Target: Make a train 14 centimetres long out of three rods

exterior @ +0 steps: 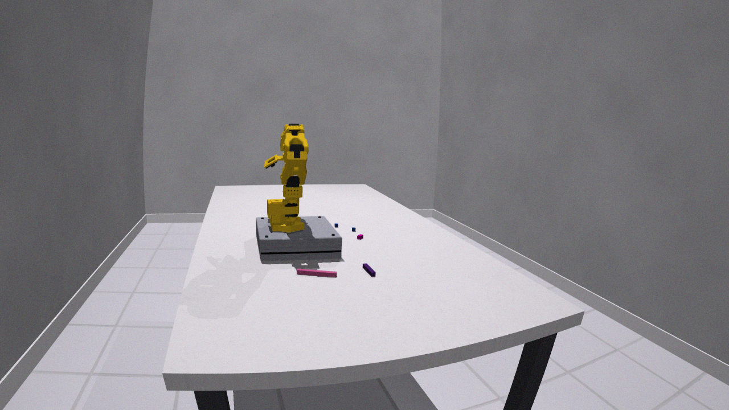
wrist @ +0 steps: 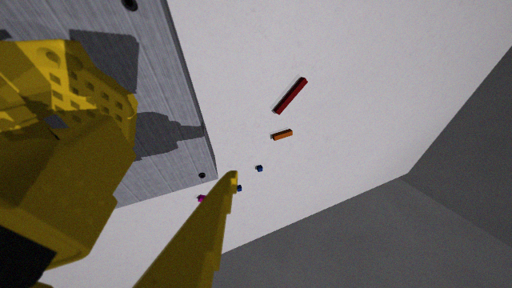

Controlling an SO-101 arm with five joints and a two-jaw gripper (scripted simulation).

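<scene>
Gripper point(wrist: 160, 200) fully open, holds nothing, arm point(exterior: 292, 173) folded upright on base point(exterior: 326, 239) | red rod point(wrist: 290, 95), orange rod point(wrist: 282, 134) flat, apart | pink rod point(exterior: 316, 273), purple rod point(exterior: 369, 269) near base front | two blue point(exterior: 336, 224), one magenta point(exterior: 360, 236) beside base, all separate

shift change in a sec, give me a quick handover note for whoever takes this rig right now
Gripper: open, holding nothing, arm folded upright over its grey base.
Rods, all lying apart on the white table: pink rod and purple rod in front of the base; magenta rod and two blue rods beside it; red rod and orange rod show only in the wrist view.
Done: nothing, no rods joined.
Left: the whole train; pink, orange and blue would make 14.
</scene>
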